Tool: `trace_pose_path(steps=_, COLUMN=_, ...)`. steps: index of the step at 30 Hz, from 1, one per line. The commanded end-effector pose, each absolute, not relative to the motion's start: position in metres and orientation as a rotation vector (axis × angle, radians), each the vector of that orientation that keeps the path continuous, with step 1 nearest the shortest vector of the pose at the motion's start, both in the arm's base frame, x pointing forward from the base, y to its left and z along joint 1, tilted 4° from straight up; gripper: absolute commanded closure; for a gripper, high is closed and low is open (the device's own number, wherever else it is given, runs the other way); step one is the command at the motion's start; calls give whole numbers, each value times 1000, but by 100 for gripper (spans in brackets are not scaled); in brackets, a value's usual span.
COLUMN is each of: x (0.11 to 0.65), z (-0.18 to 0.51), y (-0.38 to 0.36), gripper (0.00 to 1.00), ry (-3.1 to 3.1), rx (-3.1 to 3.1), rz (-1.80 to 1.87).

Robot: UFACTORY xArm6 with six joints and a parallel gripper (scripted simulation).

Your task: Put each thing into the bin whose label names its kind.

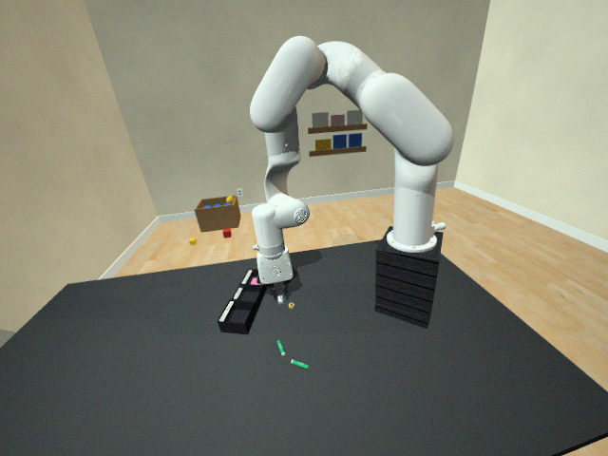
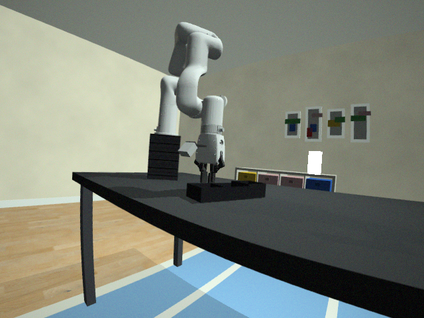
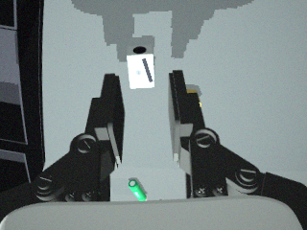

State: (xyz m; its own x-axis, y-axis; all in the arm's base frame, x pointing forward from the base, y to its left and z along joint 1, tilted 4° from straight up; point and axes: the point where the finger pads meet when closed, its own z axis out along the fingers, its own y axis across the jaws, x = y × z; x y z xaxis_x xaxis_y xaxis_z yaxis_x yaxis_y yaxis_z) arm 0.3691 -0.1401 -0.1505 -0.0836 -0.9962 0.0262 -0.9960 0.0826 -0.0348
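Black bin row (image 1: 241,308), pink piece (image 1: 255,281) in far compartment

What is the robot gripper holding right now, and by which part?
Nothing. The gripper hangs partly open just above the table, jaws apart either side of a small white rectangular block that lies on the surface, untouched.

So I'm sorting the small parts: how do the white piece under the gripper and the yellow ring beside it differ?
The white piece is flat and rectangular with a dark stripe; the yellow ring is round with a hole. The white piece lies just ahead of the open gripper fingers in the wrist view; the yellow ring lies off to one side. Both rest on the black table, outside the bins.
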Motion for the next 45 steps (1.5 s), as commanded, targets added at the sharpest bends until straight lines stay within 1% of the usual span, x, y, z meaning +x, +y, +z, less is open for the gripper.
trace_pose_path(steps=1, x=373, z=-164, y=-142, gripper=71, ry=2310, rx=-2124, rz=-117)
trace_pose_path(steps=29, x=373, z=-176, y=-142, gripper=71, ry=2310, rx=-2124, rz=-117)
trace_pose_path(steps=30, x=373, z=-176, y=-142, gripper=100, ry=2310, rx=-2124, rz=-117)
trace_pose_path(steps=45, x=373, z=-176, y=-142, gripper=100, ry=2310, rx=-2124, rz=-117)
